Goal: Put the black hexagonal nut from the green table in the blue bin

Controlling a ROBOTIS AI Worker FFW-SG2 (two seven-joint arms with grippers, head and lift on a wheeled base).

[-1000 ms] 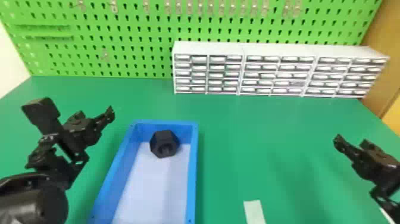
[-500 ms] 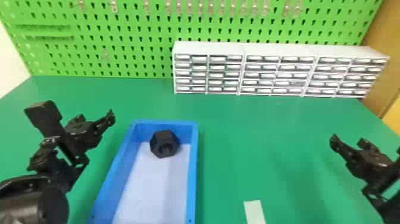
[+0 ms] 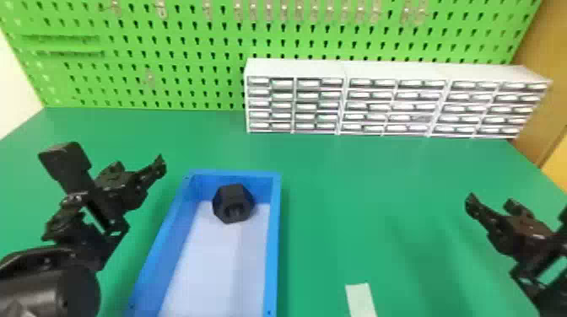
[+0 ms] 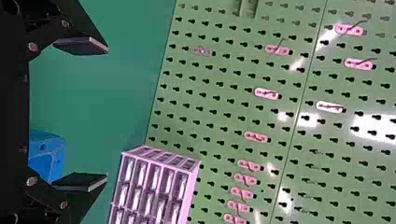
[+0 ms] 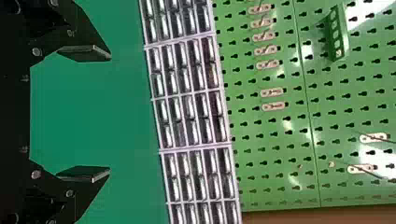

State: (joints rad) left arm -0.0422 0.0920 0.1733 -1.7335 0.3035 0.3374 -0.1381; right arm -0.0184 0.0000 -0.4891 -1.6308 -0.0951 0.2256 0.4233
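No text, label, brand, number or sign can be read in the head view or in either wrist view.

The nut (image 3: 233,203) lies in the bin (image 3: 274,236), at its 12 o'clock end. On the table (image 3: 358,202), drawer cabinets (image 3: 396,101) stand at the nut's 2 o'clock, a strip (image 3: 361,300) at its 4 o'clock. The pegboard (image 3: 181,59) stands behind the cabinets.
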